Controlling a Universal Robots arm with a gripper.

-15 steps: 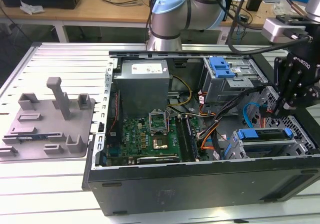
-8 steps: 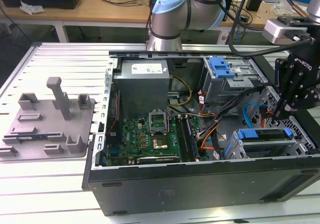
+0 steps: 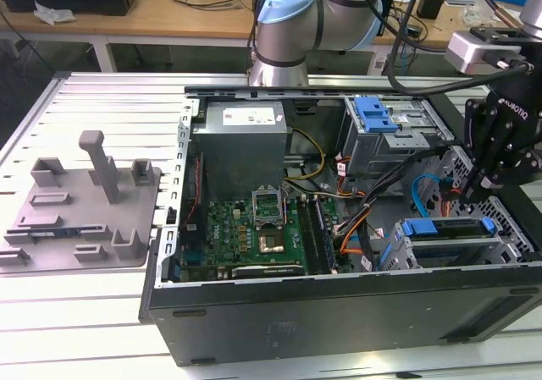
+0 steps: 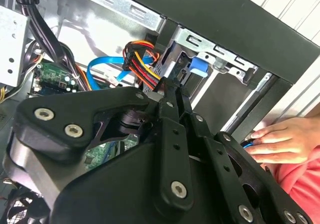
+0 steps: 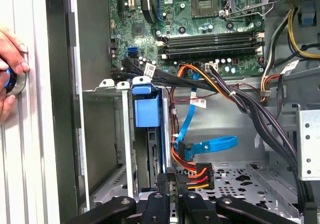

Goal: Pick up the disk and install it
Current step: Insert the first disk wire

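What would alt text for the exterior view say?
A black robot gripper hangs over an open computer case, close to the blue-framed disk lying in its drive cage. A grey plastic tray sits at the exterior view's left.

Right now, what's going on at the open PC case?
The arm's pincer hangs over the drive cage at the exterior view's right end of the open computer case. The disk, in its blue carrier, sits in that cage close under the pincer; whether the two touch cannot be told. A person's hand rests on the table just outside the case, on a small round blue thing.
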